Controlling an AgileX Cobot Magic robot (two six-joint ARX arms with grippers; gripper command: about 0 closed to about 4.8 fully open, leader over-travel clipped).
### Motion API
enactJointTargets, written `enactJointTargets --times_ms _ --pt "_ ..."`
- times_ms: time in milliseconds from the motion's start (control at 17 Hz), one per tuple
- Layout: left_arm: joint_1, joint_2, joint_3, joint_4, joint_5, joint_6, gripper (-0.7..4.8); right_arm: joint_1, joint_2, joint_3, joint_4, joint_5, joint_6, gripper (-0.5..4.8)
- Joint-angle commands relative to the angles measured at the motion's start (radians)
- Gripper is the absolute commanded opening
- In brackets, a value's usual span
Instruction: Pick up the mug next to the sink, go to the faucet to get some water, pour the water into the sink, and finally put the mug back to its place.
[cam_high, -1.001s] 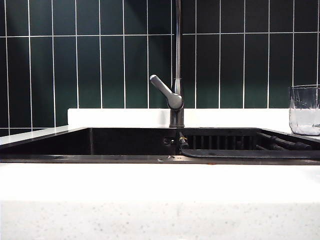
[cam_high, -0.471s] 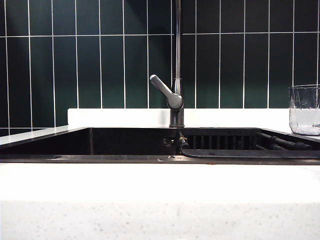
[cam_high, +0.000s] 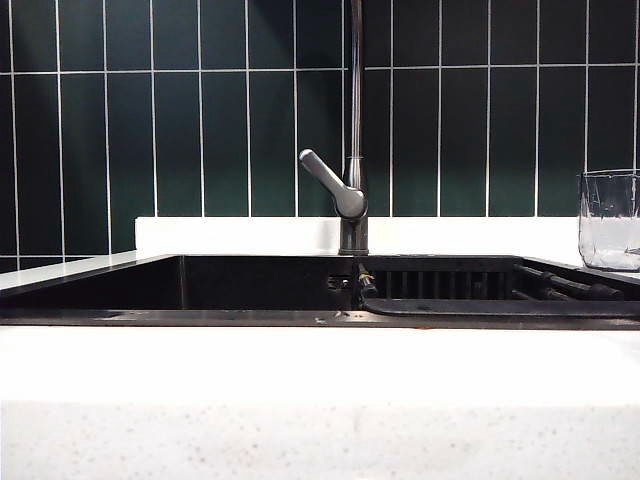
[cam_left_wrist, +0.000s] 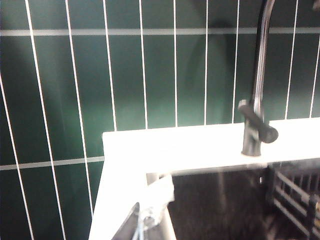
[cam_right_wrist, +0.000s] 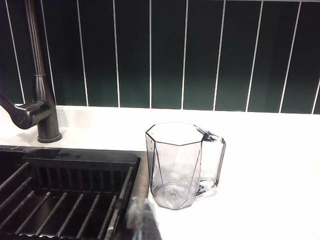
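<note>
The mug (cam_high: 610, 220), clear faceted glass, stands on the white counter at the far right of the exterior view, beside the sink (cam_high: 250, 318). In the right wrist view the mug (cam_right_wrist: 175, 165) is upright and empty, with a handle on the side away from the basin. My right gripper (cam_right_wrist: 138, 217) is shut and empty, well short of the mug, in front of the sink. The faucet (cam_high: 353, 120) rises behind the sink's middle. My left gripper (cam_left_wrist: 142, 220) is shut and empty well short of the sink's far corner, well away from the faucet (cam_left_wrist: 256, 100). Neither gripper shows in the exterior view.
A dark slatted rack (cam_right_wrist: 60, 200) fills the mug-side half of the black basin. The faucet's lever (cam_high: 330, 185) points left and up. Dark green tiles (cam_high: 200, 130) form the wall behind a low white ledge (cam_high: 240, 235). White speckled stone (cam_high: 300, 430) frames the front.
</note>
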Motion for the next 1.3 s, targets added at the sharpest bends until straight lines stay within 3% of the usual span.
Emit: enactJointTargets --times_ms 59,589,883,1295 --pt "0.002 0.000 0.002 -0.045 0.004 -0.003 -0.05 0.001 0.003 0.003 0.013 0.002 -0.003 -0.05" --pt "0.010 0.000 0.003 -0.108 0.005 -0.003 -0.05 0.001 0.003 0.002 0.011 0.002 -0.003 -0.05" --pt "0.198 0.000 0.003 -0.119 0.000 -0.003 -0.06 -0.005 0.003 0.002 0.012 0.001 -0.003 -0.05" --pt "0.230 0.000 0.003 -0.121 0.000 -0.003 -0.05 -0.182 0.003 0.002 0.012 0.002 -0.003 -0.06"
